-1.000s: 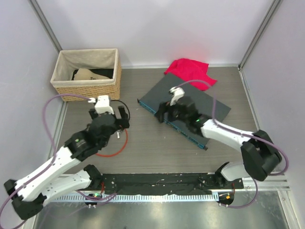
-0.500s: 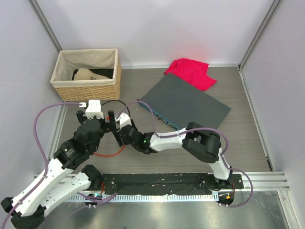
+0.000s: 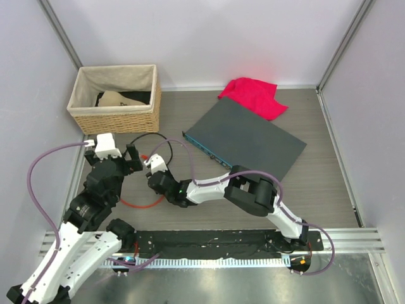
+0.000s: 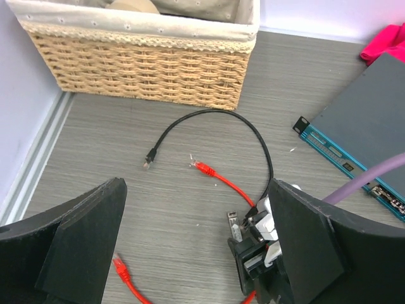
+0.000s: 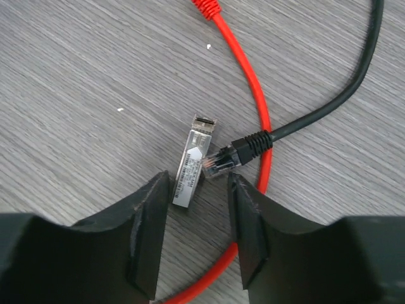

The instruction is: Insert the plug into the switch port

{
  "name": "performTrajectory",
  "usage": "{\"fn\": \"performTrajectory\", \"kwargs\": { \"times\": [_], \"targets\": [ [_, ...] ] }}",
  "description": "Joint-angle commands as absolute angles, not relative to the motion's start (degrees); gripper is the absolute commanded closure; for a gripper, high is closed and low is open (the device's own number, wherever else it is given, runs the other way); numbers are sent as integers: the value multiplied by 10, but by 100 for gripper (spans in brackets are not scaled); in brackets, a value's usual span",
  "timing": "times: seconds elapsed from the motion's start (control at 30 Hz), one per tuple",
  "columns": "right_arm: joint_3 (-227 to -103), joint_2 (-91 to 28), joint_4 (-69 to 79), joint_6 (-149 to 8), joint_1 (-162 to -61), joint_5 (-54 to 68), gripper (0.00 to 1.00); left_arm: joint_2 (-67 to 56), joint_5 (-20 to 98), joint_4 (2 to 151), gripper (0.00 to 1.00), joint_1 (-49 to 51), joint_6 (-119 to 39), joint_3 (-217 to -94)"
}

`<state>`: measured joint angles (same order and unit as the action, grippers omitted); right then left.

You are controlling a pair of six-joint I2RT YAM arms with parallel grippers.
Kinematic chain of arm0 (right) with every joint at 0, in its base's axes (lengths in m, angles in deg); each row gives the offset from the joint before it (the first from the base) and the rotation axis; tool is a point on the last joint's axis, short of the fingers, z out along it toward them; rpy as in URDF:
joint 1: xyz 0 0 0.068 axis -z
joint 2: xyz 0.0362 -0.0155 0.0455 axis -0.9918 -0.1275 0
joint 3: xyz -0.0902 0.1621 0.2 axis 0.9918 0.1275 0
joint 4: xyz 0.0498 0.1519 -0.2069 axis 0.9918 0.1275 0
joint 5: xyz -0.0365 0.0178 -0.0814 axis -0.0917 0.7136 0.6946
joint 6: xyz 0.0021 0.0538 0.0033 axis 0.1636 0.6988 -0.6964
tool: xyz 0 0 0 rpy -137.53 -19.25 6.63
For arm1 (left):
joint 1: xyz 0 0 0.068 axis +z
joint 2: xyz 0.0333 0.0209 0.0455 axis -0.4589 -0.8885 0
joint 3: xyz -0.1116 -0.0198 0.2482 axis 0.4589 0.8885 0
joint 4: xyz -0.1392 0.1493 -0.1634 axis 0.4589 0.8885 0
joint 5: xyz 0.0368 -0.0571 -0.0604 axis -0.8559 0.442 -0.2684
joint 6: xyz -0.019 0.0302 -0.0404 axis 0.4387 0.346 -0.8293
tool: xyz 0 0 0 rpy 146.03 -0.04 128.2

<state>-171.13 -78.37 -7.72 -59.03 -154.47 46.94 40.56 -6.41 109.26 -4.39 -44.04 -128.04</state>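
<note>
**Right pincer half-open around the module, beside the plug**

Your right pincer [image 5: 197, 189] stands about half-open and grips nothing. Its fingers sit either side of the near end of a silver module [image 5: 192, 161] lying on the tabletop [image 5: 76, 76] (the module's white label has print too small to read). The clear plug [image 5: 218, 163] of the black cable [image 5: 329, 101] touches the module's side, and the cable crosses a red cable [image 5: 253, 88]. Your left pincer [image 4: 197, 185] hangs wide and empty. Farther off, the switch port [image 4: 347, 167] sits in the teal face of the dark-grey switch [image 3: 253, 136], well apart from the plug. Farthest, the woven basket [image 3: 114, 117] holds a beige folded item [image 3: 117, 98].
</note>
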Motion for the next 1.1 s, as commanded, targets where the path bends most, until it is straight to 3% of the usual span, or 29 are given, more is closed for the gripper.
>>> {"fn": "performTrajectory", "kwargs": {
  "times": [0.0, 0.13, 0.23, 0.33, 0.57, 0.8, 1.07],
  "targets": [
    [-1738, -795, -76, -591, -1558, 487, 57, 398, -5, 1071, 0, -7, -460, -1278],
    [-1732, -800, -54, -583, -1562, 486, 64, 396, 29, 1068, 0, 23, -465, -1275],
    [-1685, -780, -67, -583, -1562, 470, 78, 392, 34, 1068, 0, 31, -463, -1274],
    [-1640, -741, -82, -599, -1562, 430, 98, 390, 48, 1063, 0, 32, -452, -1269],
    [-1557, -590, -94, -724, -1561, 342, 99, 387, 117, 1030, 0, 36, -420, -1250],
    [-1498, -461, 19, -813, -1528, 213, 99, 380, 241, 986, 0, 36, -377, -1229],
    [-1414, -304, 131, -854, -1493, 183, 99, 360, 509, 958, 0, 33, -294, -1210]
  ]
}}
